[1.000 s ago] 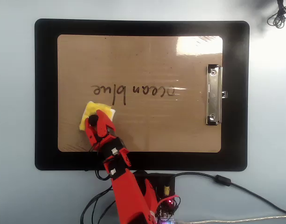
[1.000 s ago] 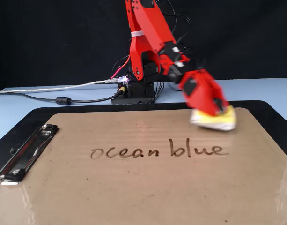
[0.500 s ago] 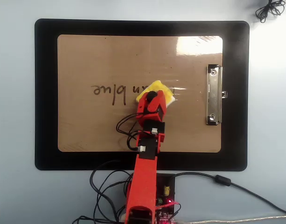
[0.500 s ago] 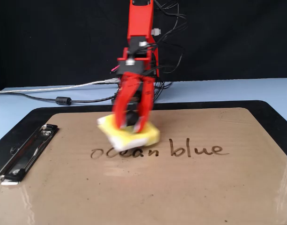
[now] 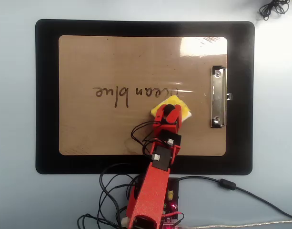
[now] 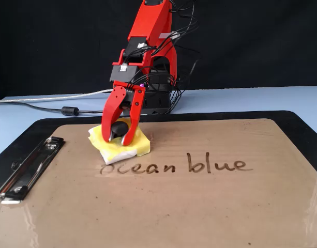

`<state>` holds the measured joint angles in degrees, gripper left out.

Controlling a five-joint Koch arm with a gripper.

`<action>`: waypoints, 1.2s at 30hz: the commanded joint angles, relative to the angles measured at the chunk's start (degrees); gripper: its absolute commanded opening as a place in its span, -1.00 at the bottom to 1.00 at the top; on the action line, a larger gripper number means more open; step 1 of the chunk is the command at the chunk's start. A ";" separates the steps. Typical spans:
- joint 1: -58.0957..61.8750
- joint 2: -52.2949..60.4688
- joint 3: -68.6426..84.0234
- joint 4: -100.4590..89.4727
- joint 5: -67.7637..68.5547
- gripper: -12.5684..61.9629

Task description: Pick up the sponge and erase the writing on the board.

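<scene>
In the overhead view the red arm (image 5: 153, 191) runs up from the bottom centre of the frame and hides most of the sponge (image 5: 183, 108), so that only a yellow corner with a white edge shows around the black knob, just right of centre on the board (image 5: 88, 133). The fixed view shows more: the gripper (image 6: 118, 138) comes down in the left-centre of the frame with its two red jaws clasped on either side of the sponge's black knob (image 6: 117, 127), and the yellow sponge (image 6: 140, 146) lies flat on the board (image 6: 199, 206), touching it. The sponge covers the start of the writing (image 6: 199, 165); in the fixed view it reads roughly "cean blue", with the first letter partly under the sponge's white edge, and whether that letter is smeared is hard to tell. In the overhead view the same writing (image 5: 117, 91) stands upside down left of the sponge. A bright glare in the upper right of the board washes out the surface there. The silver clip (image 5: 218, 97) sits at the right edge of the board, well apart from the sponge. A black mat (image 5: 45, 95) frames the board. Loose cables (image 5: 112, 200) trail around the arm's base at the bottom, cut off by the frame edge.
</scene>
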<state>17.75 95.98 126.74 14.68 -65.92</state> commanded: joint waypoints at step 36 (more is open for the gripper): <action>-9.40 -6.42 11.34 -34.54 -24.79 -0.88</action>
<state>7.47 90.26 139.83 -18.81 -89.56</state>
